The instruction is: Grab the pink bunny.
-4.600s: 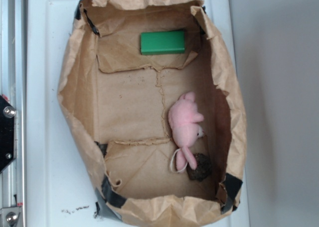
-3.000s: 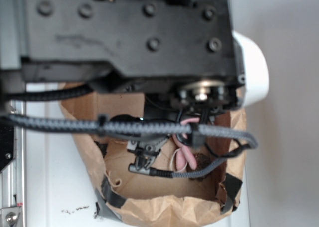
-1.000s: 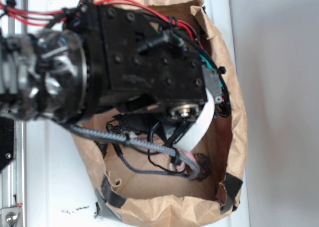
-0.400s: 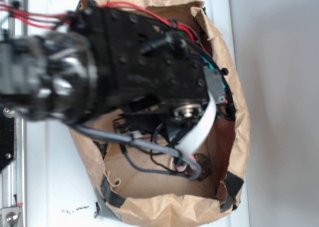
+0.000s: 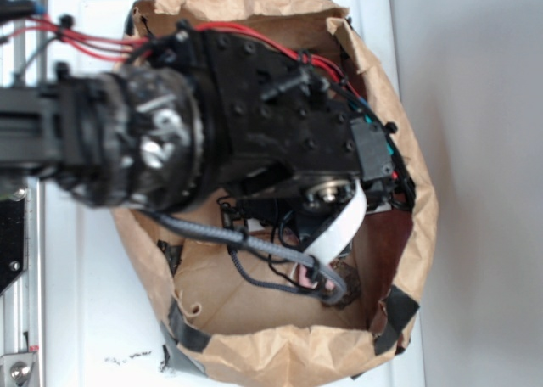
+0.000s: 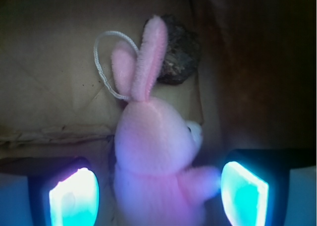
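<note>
Wrist view: the gripper (image 6: 158,191) hangs with jaws spread wide on either side of the pink bunny (image 6: 153,151), which lies on the paper bag (image 6: 54,87) floor, positioned to close on it.

arm (image 5: 246,124): now over the bag, hiding the green block
paper bag (image 5: 416,234): right wall bulges farther right
pink bunny (image 6: 153,156): mostly hidden under the arm

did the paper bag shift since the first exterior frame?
Yes. The crumpled brown paper bag has its right wall bulged outward toward the right edge of the white tray, but its lower right taped corner sits about where it did before.
</note>
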Controlling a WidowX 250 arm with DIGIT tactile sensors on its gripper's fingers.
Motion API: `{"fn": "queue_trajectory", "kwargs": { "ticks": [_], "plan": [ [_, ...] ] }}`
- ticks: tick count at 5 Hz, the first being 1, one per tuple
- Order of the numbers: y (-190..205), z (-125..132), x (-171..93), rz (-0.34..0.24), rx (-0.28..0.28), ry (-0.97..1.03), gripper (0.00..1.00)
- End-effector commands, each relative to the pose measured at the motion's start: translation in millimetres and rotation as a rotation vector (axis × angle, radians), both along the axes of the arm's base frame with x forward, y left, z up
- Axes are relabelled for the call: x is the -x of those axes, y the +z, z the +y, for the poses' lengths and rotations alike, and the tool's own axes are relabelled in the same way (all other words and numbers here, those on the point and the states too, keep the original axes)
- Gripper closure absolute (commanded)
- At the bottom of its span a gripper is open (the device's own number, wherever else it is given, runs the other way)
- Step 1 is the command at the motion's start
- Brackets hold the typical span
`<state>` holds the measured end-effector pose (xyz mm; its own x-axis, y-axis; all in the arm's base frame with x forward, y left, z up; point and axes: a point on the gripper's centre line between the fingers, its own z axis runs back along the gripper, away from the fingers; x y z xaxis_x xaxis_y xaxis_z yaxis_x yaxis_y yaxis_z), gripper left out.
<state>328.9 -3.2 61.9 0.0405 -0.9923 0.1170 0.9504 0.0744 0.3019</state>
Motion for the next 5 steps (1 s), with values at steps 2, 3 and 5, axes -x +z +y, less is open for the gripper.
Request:
{"fn": "queue_trajectory", "kwargs": {
  "ticks": [2, 3, 5],
  "plan": [
    [-6, -1, -20, -0.014, -0.05, 0.007, 0.43],
    [2, -1, -10, -0.016, -0.078, 0.213, 1.0],
    [18, 9, -9, 0.008, -0.071, 0.542, 1.0]
  ]
}}
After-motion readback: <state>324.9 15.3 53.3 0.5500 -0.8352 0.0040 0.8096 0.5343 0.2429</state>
